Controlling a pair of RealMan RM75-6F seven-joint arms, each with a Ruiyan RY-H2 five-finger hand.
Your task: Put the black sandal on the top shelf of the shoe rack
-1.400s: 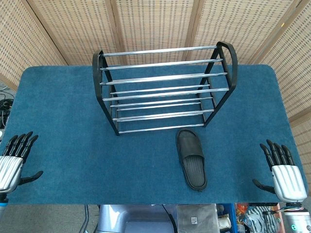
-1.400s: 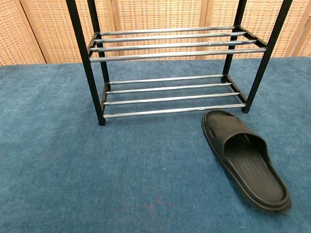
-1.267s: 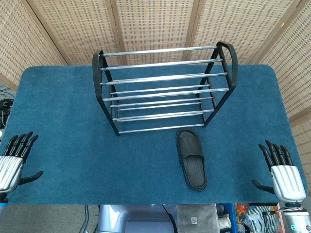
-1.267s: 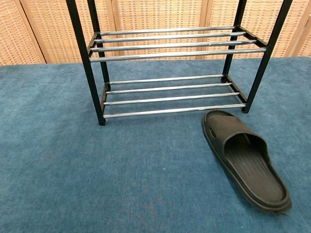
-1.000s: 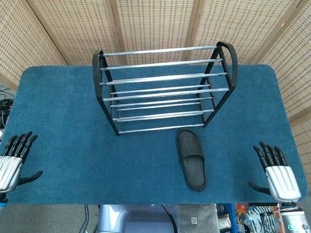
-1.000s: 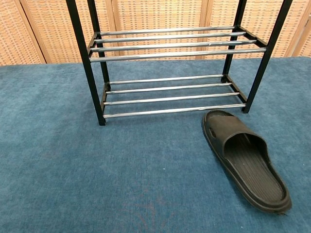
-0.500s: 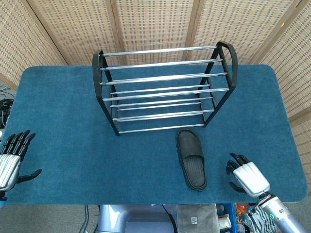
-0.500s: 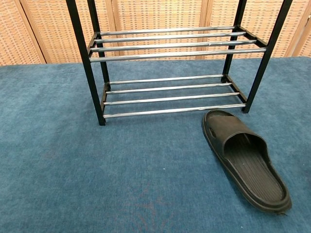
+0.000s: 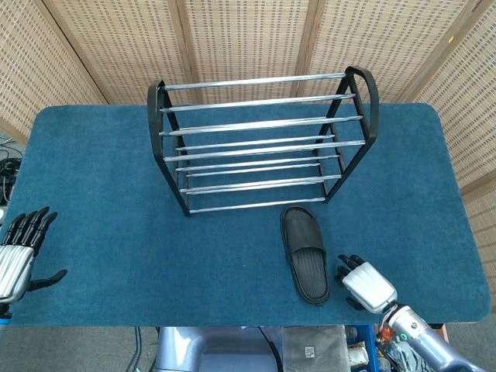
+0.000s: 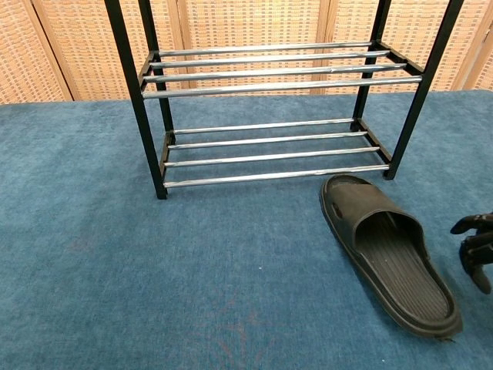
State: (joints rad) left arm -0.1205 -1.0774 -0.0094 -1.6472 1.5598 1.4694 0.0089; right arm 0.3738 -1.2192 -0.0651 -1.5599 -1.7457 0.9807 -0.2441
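The black sandal (image 9: 304, 253) lies flat on the blue table cover in front of the shoe rack's right end, toe toward the rack; the chest view shows the sandal (image 10: 389, 254) at lower right. The shoe rack (image 9: 262, 141) of black frame and chrome bars stands at the table's back middle, its top shelf bare. My right hand (image 9: 364, 283) hovers just right of the sandal's heel, holding nothing, fingers apart; its dark fingertips (image 10: 475, 248) enter the chest view at the right edge. My left hand (image 9: 17, 256) is open at the table's front left corner.
The blue table cover (image 9: 108, 186) spreads wide on both sides of the rack. Woven bamboo screens (image 9: 248, 39) stand behind the table. The table's front edge runs close under both hands.
My right hand has swung left from the front right corner to just beside the sandal's heel and now shows in the chest view. The left hand, sandal and rack have stayed put.
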